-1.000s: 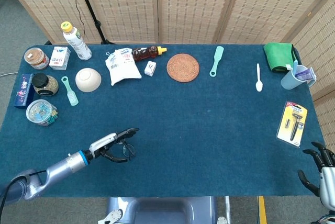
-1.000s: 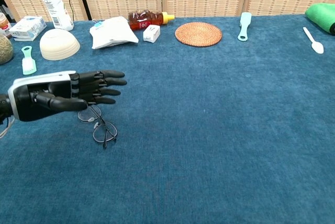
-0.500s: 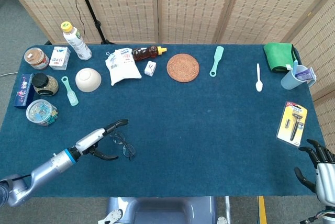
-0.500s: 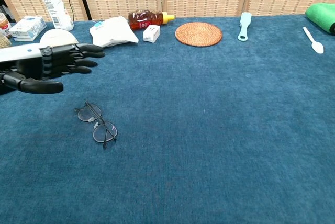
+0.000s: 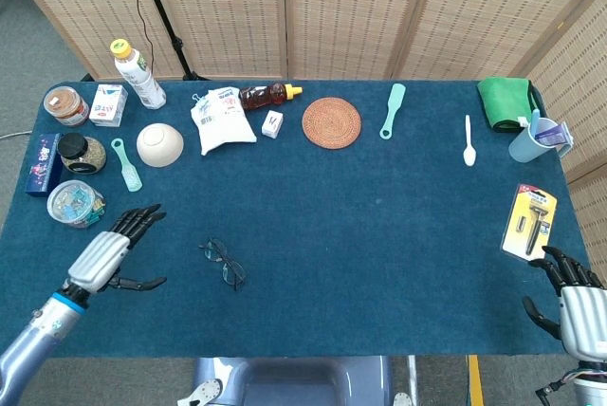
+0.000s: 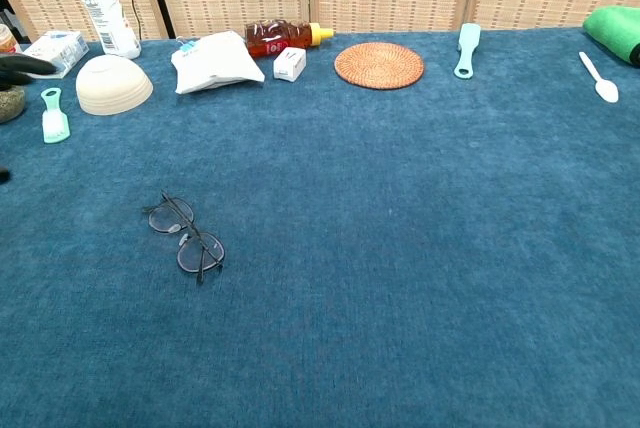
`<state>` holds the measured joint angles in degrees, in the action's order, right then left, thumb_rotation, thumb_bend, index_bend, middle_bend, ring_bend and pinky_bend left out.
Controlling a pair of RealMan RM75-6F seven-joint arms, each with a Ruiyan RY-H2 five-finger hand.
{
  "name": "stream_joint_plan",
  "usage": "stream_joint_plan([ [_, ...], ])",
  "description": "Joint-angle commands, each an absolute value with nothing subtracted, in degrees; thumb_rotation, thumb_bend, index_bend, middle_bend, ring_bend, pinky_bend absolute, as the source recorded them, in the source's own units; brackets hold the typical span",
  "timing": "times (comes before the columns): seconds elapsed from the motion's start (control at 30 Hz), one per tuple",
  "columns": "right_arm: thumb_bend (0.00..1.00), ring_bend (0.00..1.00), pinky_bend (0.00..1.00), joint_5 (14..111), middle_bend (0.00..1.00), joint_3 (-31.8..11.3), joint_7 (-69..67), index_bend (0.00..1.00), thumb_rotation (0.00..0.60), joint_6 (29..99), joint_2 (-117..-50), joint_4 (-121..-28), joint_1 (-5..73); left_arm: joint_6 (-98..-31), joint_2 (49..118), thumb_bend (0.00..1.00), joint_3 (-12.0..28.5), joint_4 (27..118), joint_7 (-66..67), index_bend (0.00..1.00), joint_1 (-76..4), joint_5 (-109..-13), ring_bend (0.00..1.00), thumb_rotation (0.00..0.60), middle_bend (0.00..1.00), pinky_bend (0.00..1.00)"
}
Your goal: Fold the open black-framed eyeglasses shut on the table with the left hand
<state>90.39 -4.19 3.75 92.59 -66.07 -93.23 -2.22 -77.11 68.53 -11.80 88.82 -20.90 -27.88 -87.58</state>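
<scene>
- The counter (image 5: 379, 235) takes up the middle of the head view, blue cloth from edge to edge.
- Left hand (image 5: 106, 256) sits out at 8 o'clock on the counter, fingers spread wide, thumb stuck out to the side, nothing in it, and it's well apart from the glasses. In the chest view only dark fingertips (image 6: 22, 66) poke in at the left edge.
- Right hand (image 5: 569, 297) shows at 4 o'clock, off the counter's near right corner, fingers apart and curved, holding nothing.
- White pouch (image 5: 222, 119) lies at 11 o'clock, with a pale bowl (image 5: 159, 144) to its left.
- Round woven coaster (image 5: 331, 122) sits at 12 o'clock.
- The black-framed eyeglasses (image 5: 223, 263) lie flat on the cloth at 7 o'clock, alone, lenses side by side, touched by neither hand. The chest view (image 6: 186, 237) has them lying slantwise; whether the temples are fully tucked in, can't tell.
</scene>
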Motion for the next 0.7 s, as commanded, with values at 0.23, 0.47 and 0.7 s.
stream_joint_plan([
  [0.23, 0.27, 0.26, 0.34, 90.96, 0.2, -3.65, 3.51, 0.33, 0.6, 91.14, -66.26, -93.22, -1.22, -88.1, 61.99, 0.15, -11.17, 97.06, -4.44, 0.09, -17.07, -84.57, 0.0, 0.351, 0.0, 0.0],
  [0.47, 0.27, 0.26, 0.34, 91.79, 0.2, -2.96, 4.03, 0.33, 0.6, 90.54, -65.94, -93.83, -0.83, -90.31, 58.35, 0.14, -13.13, 101.72, -0.97, 0.09, -13.1, -86.67, 0.0, 0.352, 0.0, 0.0],
  [0.7, 0.27, 0.26, 0.34, 91.98, 0.2, -2.45, 3.66, 0.33, 0.6, 89.51, -66.26, -93.65, -0.27, -91.91, 58.2, 0.15, -11.96, 102.88, 2.95, 0.1, -10.77, -87.91, 0.0, 0.353, 0.0, 0.0],
])
